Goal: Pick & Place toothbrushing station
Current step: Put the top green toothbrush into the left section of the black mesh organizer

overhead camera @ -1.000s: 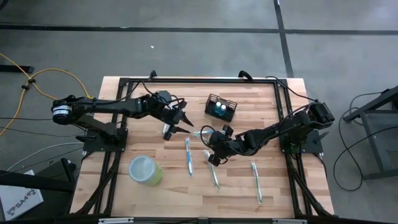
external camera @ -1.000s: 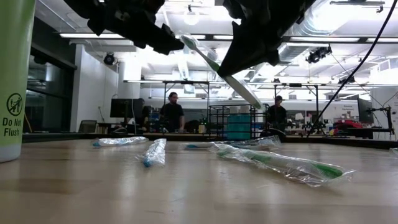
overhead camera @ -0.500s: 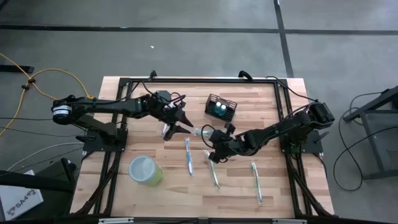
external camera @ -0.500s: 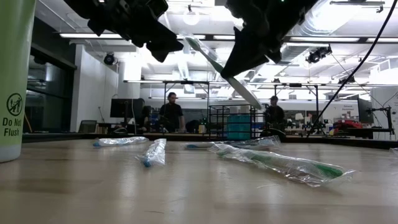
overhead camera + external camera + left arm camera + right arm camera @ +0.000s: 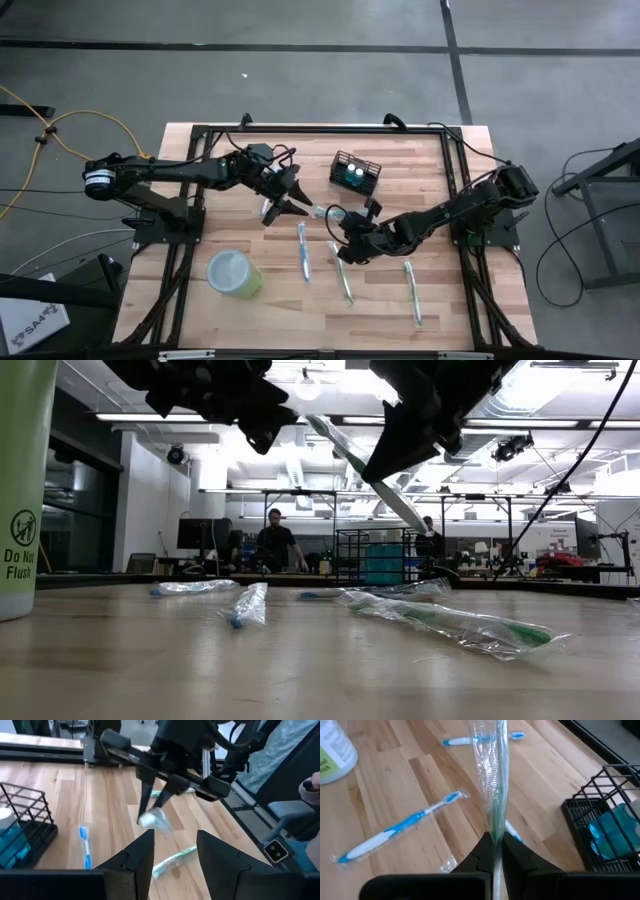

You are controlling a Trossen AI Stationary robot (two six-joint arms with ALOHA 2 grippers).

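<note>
A big open lab or workshop here. Exposed ceiling ducts (image 5: 560, 400) and strip lights (image 5: 165, 417) overhead. People (image 5: 275, 540) stand among workstations and metal racks (image 5: 300, 525).

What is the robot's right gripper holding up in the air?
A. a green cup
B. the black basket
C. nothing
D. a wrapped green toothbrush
D: the right gripper is pinched shut on a wrapped green toothbrush, lifted above the table, while the open left gripper waits just in front of its tip.
</note>
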